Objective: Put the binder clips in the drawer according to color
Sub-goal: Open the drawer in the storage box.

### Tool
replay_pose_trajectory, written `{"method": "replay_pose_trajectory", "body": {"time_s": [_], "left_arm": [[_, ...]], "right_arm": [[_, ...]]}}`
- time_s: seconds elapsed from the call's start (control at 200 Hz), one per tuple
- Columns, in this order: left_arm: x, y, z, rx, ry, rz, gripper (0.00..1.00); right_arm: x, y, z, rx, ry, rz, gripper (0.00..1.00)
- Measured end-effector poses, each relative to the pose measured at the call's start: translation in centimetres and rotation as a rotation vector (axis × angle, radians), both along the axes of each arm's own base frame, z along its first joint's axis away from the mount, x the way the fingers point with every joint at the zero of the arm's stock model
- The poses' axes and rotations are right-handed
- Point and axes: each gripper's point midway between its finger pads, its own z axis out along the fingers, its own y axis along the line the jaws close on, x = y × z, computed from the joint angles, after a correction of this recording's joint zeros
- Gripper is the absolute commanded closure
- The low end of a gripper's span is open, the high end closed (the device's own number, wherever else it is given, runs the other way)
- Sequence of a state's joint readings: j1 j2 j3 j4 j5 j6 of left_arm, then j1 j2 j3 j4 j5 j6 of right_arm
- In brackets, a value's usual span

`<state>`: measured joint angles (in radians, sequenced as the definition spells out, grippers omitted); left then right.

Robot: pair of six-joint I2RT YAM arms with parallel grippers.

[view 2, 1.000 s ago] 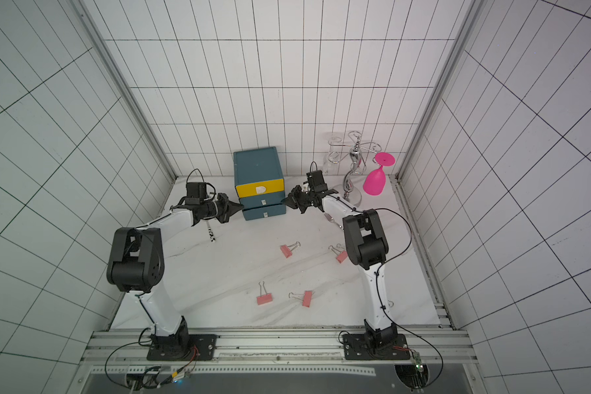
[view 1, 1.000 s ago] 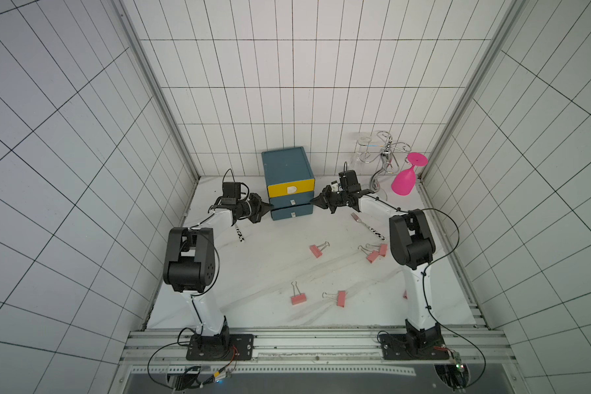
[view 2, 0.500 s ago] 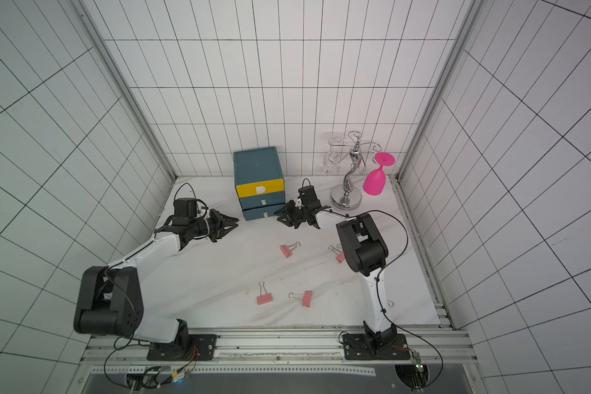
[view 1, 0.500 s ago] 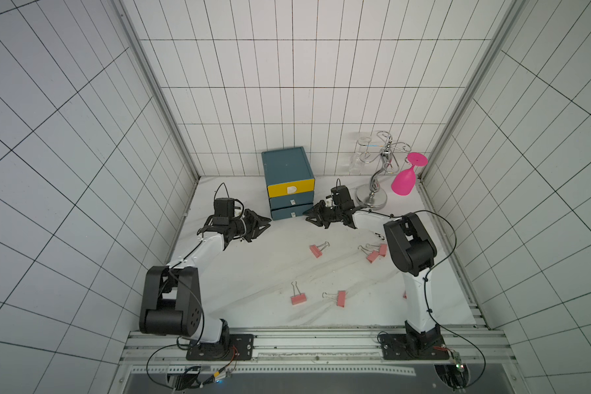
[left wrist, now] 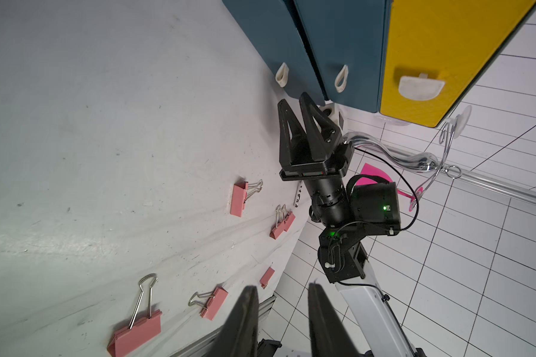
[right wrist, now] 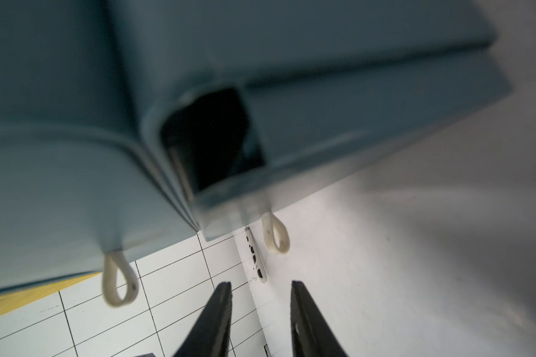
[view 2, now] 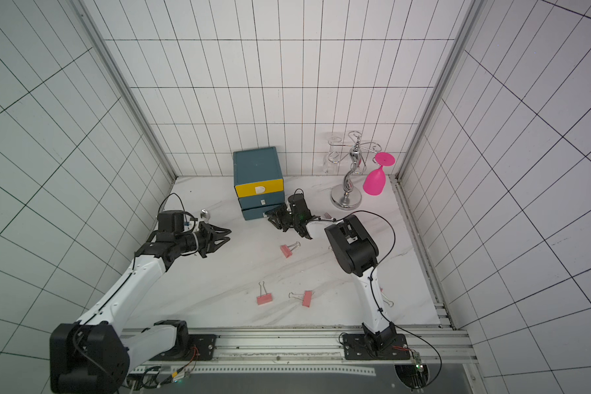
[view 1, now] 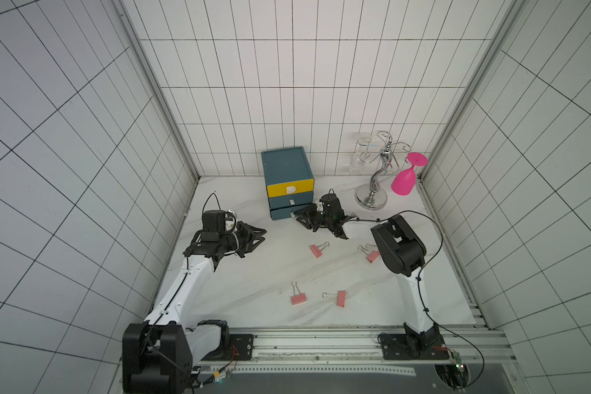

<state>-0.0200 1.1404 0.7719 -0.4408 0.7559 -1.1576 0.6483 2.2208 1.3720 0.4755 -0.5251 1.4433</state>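
Binder clips [view 1: 316,250] are noted loose on the white marbled tabletop [view 1: 253,279], in front of the drawer unit [view 1: 287,167]. All those seen are salmon-pink with silver wire handles. Four are counted in a top view: one near the middle, not far from the right gripper [view 1: 297,218]; one tucked beside the right arm's elbow; two close together nearer the front rail. Six are counted in the left wrist view, two of them lying close together.

Drawer unit is set against the back wall: blue-teal case, yellow top front, two blue fronts beneath. The lowest drawer [view 1: 285,214] is seen standing slightly out, and a dark gap [right wrist: 211,139] shows at its corner in the right wrist view.

Left gripper [view 1: 263,236] is held well above the table, to the left of the unit and well apart from it, with its tips pointed toward the right gripper. Its jaws are parted a modest way and nothing is held between them.

Right gripper is placed just beside the front of the lowest drawer. Its jaws are likewise parted a little and nothing is gripped. A white loop pull [right wrist: 274,235] is seen just ahead of the fingertips, apart from them.

Chrome glass rack [view 1: 376,191], with a pink glass [view 1: 403,179] hung bowl-down, is noted in the back right corner.
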Motion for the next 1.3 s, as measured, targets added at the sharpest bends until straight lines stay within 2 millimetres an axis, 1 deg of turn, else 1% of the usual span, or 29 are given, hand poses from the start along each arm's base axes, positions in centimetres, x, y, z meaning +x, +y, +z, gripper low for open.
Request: {"method": "replay_pose_trajectory", "body": {"time_s": [0.145,0.335,0.4,0.5,0.615,0.685,0.75,1.064,1.159,1.299], "left_arm": [[-0.7,-0.1,-0.8,0.005,0.036,-0.009,0.69],[-0.7,-0.1,-1.0,0.007,0.04,-0.009,0.68],[-0.7,-0.1,-1.0,0.007,0.041,-0.008,0.68],[-0.6,-0.1,-1.1,0.008,0.042,-0.007,0.68],[-0.6,-0.1,-1.0,0.008,0.037,-0.006,0.68],[-0.6,-0.1,-1.0,0.009,0.037,-0.007,0.69],[-0.6,0.0,-1.0,0.011,0.037,-0.008,0.68],[-0.7,0.0,-1.0,0.016,0.033,-0.013,0.68],[-1.0,0.0,-0.9,0.016,0.028,-0.013,0.69],[-1.5,0.0,-1.4,0.016,0.039,-0.013,0.69]], "right_arm": [[0.2,-0.5,-0.8,-0.01,0.0,-0.043,0.65],[-0.1,-0.8,-1.8,-0.004,0.0,-0.112,0.63],[-0.4,-0.7,-2.0,0.004,-0.003,-0.136,0.64],[-0.7,-0.1,-1.7,0.028,-0.012,-0.167,0.66],[-0.5,0.6,-0.8,0.069,-0.036,-0.207,0.67],[-0.3,0.8,-0.6,0.089,-0.042,-0.231,0.67],[-0.1,0.8,-0.9,0.098,-0.041,-0.248,0.67],[0.3,0.9,-3.4,0.093,-0.012,-0.286,0.68],[0.6,1.1,-3.3,0.107,-0.015,-0.288,0.68],[1.2,1.6,-2.7,0.135,-0.031,-0.293,0.68]]}}
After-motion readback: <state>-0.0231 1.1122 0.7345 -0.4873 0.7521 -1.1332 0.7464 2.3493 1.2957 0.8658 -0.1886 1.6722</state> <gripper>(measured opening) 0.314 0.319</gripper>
